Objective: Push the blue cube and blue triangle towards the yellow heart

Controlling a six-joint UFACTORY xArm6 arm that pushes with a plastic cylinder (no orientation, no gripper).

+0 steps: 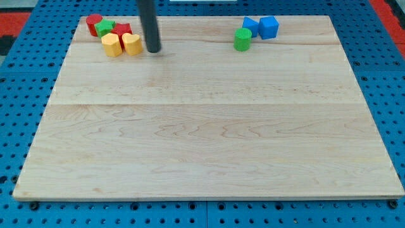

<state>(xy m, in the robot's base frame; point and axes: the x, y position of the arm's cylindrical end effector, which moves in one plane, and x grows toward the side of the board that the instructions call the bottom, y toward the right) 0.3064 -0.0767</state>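
The blue cube [269, 27] sits near the view's top right, touching the blue triangle [250, 25] on its left. The yellow heart [132, 44] lies near the view's top left, beside a yellow hexagonal block [112, 45]. My tip [154, 50] stands just to the right of the yellow heart, close to it but apart. The blue blocks are far to the tip's right.
A green cylinder [242, 39] sits just below and left of the blue triangle. A red cylinder [94, 24], a green star-like block [105, 27] and a red block [122, 30] cluster above the yellow blocks. The wooden board [209, 139] lies on a blue pegboard.
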